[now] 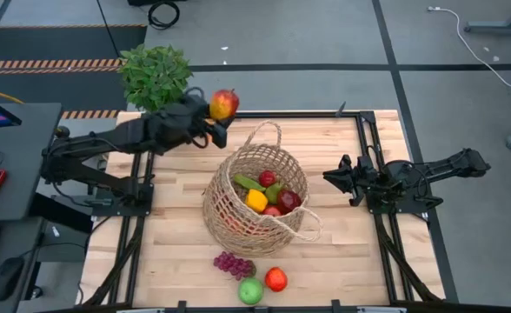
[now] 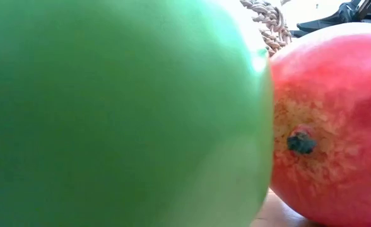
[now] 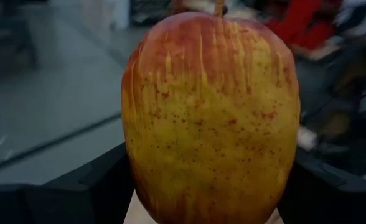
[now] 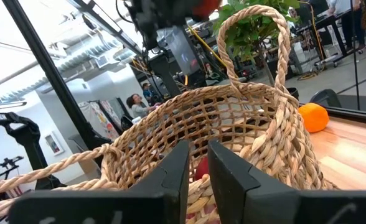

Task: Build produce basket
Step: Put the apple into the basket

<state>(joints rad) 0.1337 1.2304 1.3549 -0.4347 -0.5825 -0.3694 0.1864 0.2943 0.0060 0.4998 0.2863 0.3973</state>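
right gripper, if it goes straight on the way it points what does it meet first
Most likely the basket: the right gripper points at its woven wall, which fills the right wrist view just past the fingers. Depth is hard to judge.

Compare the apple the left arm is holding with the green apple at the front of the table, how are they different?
The held apple is red and yellow with streaks; the green apple is plain green. The held apple is off the table, clamped in the left gripper beside the basket; the green apple rests on the table, touching a red-orange fruit. Both are still outside the basket and look about the same size.
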